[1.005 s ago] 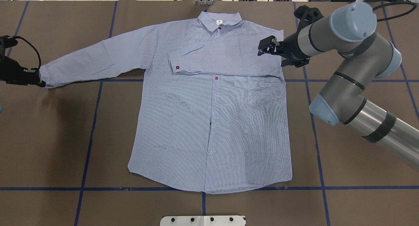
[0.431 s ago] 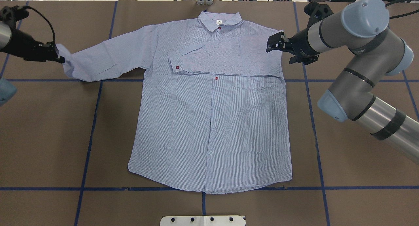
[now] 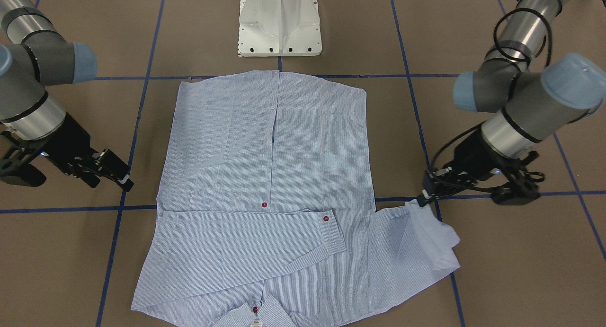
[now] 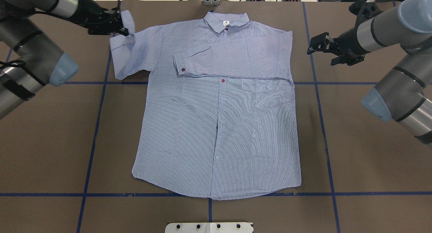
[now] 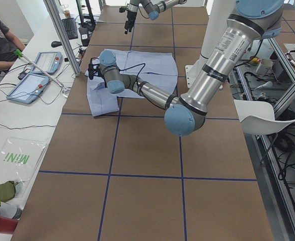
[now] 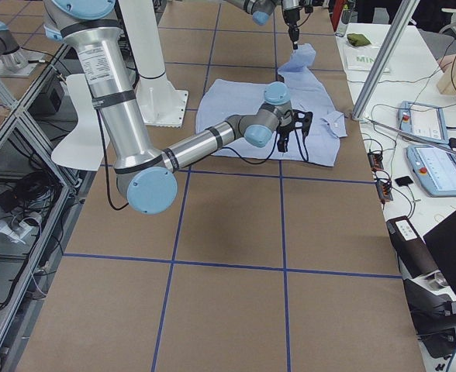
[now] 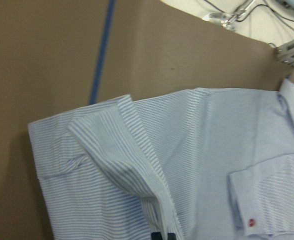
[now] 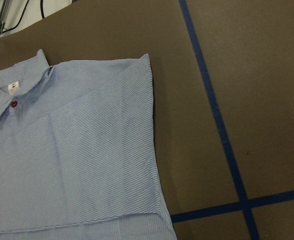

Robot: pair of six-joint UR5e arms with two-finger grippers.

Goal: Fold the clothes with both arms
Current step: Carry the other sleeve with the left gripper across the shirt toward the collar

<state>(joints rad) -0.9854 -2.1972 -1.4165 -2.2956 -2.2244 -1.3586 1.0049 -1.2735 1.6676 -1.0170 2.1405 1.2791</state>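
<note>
1. The shirt lies flat and front up on the brown surface. You find its collar at the far edge from the robot and its hem toward the white pedestal base.
2. The right-side sleeve is folded across the chest. Its lower edge runs just above the chest pocket, and its cuff button, dark red, sits on the robot's left of the placket.
3. The left-side sleeve is doubled back on itself beside the shirt body. Its cuff is lifted off the surface, near the left shoulder.
4. The left arm has its jaws clamped on that cuff. You can check the pinched striped cloth at the bottom edge of the left wrist view.
5. The right arm has its jaws parted and holding nothing. They hover over bare surface just beside the shirt's right shoulder edge, clear of the cloth.
6. Blue tape lines grid the surface. Note that the hem reaches the cross line nearest the robot.
</note>
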